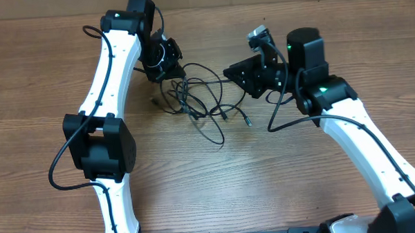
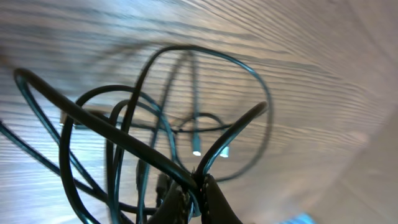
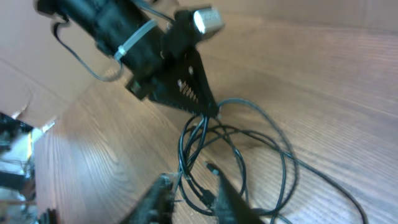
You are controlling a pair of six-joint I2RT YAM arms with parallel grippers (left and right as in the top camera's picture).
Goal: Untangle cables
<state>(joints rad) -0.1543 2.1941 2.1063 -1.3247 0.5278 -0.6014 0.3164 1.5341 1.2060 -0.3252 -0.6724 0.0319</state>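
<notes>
Left arm's black elbow block sits closest to the overhead cam, w/ the white link running up toward the top of the wood table. L gripper points down-right at table centre, tip in the top-left part of the cables. Cables lie as a loose black tangle btwn the two grippers, loops overlapping, silver plug ends splayed out on the lower right side. R gripper comes in from the right, tip at the tangle's upper right edge.

L wrist cam: L gripper at bottom of frame, jaws clenched on a couple of strands; cables loop up off the wood, blurred, one lit plug end hanging in the middle.

R wrist cam: R gripper at bottom edge, jaws apart w/ a gap, thin strands running btwn them; can't tell if either pad touches. Beyond it, L gripper pinches the top of the cables, rest of the loops lying on the table to the right.
</notes>
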